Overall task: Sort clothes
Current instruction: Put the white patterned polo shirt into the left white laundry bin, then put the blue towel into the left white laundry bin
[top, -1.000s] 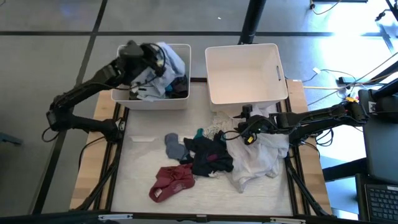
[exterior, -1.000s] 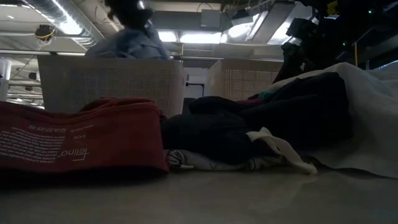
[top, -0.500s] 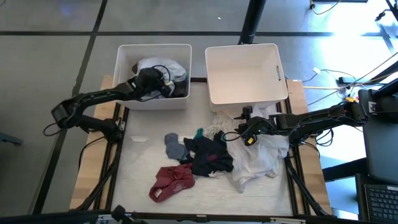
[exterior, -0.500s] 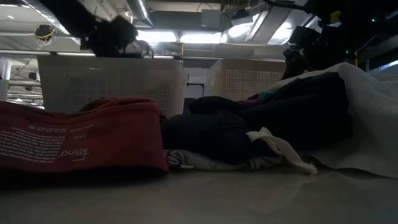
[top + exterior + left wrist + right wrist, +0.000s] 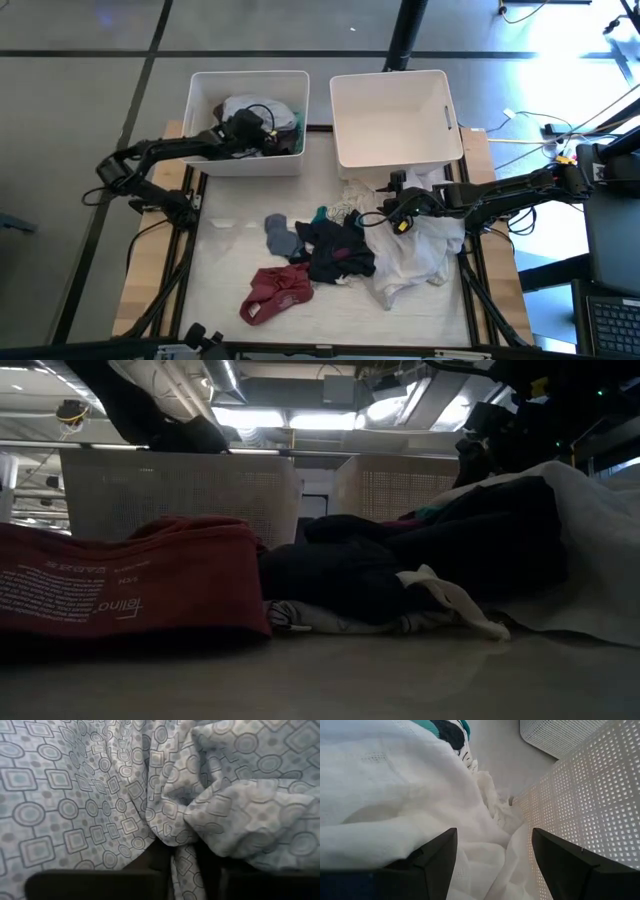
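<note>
The left gripper (image 5: 262, 138) reaches into the left white rectangular plastic bin (image 5: 197, 112), down among the heap of garments there; in the left wrist view its dark fingers (image 5: 95, 882) sit against a pale fabric printed with grey squares and circles (image 5: 150, 795), a fold of which runs down between them, though whether the jaws pinch that fold I cannot tell. The same bin holds a light grey garment (image 5: 250, 105) beside darker pieces. The right white rectangular plastic bin (image 5: 345, 130) stands just beside it. On the pale tabletop (image 5: 225, 270) in front of the bins lies the loose pile: a crumpled maroon garment (image 5: 276, 295) nearest the front edge, a small grey sock (image 5: 279, 237) beside it, a dark grey garment (image 5: 335, 253) in the middle with a bit of teal fabric (image 5: 320, 214) showing at its far edge, and a large white cloth (image 5: 415, 258) to the right. The right gripper (image 5: 392, 212) rests low at the edge of the white cloth, near the right bin's front wall; its two dark fingers (image 5: 437, 857) stand spread apart over the white fabric (image 5: 380, 795), gripping nothing
</note>
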